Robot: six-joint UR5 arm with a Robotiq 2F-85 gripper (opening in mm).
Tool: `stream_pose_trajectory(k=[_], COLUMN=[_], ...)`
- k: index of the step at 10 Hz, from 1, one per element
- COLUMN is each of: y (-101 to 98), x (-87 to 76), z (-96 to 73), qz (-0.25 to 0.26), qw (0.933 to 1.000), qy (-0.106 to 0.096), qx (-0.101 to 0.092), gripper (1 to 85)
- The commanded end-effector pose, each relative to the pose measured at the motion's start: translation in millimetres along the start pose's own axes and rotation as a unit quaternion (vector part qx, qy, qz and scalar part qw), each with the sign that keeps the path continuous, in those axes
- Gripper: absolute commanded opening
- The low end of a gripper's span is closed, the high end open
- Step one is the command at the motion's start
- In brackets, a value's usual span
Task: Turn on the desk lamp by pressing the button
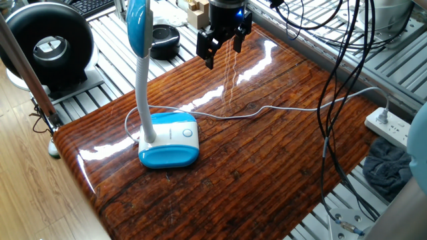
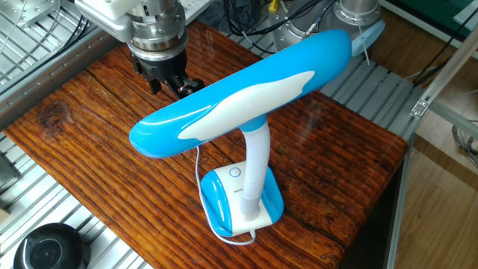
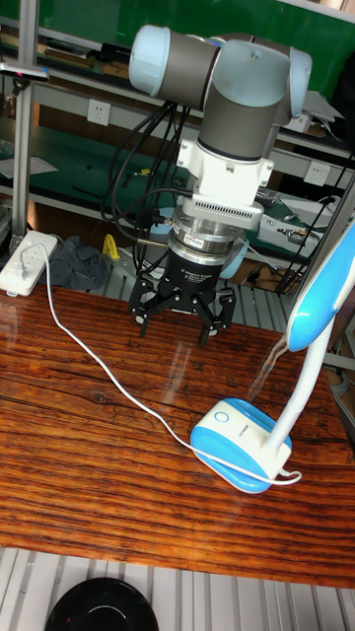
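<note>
Lamp position: the lamp [image 1: 143, 100] stands upright on the surface [image 1: 267, 173], toward its left side in one fixed view and well apart from the pincer.
Button: the small round button [image 1: 187, 133] sits on top of the base [image 1: 167, 150], at the end away from the neck, and is uncovered from above.
Pincer: the pincer [image 1: 223, 48] hovers over the far part of the surface. Its fingers are spread with a plain gap and it holds nothing.
Handling: the lamp is judged to be light plastic. The base may slide on the glossy surface if pushed sideways, and the bendy neck would give if touched.
Contact point: no grasp is needed. Press straight down on the button with one fingertip.
Head: the head [image 2: 239, 93] overhangs above the base. Judged safest to come in low from the button side.
Cord: the thin cord [image 1: 267, 108] lies across the surface from the base to the power strip [image 1: 390, 127] on the right. It crosses the likely path and is a snag risk.
Edges: the base sits a little in from the near-left edge.
Room: there is bare surface between the pincer and the base. Black cables [image 1: 333, 80] hang at the right.
</note>
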State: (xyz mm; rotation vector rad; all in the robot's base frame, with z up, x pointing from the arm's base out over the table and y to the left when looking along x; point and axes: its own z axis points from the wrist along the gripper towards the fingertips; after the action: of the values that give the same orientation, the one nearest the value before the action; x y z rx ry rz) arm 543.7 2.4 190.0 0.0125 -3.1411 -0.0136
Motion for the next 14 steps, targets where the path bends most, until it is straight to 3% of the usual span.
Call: stream_pose_trajectory(k=[1,7,10,12,13,14], y=[-1.7,-4.1,7.2,9.9,12.5,2.5], x=[12.9,12.8,7.1,11.0,15.9,22.0], z=[-0.3,1.6,1.6,7.3,10.7,9.9], qz=[0.089,0.082,0.080,0.055,0.030,-0.019], qw=[0.9957,0.9962,0.9967,0.9985,0.9995,0.9985], qy=[0.024,0.022,0.012,0.000,-0.007,-0.011], qx=[0.010,0.019,-0.004,-0.002,0.008,0.050], gripper=[1.0,1.0,1.0,1.0,1.0,1.0])
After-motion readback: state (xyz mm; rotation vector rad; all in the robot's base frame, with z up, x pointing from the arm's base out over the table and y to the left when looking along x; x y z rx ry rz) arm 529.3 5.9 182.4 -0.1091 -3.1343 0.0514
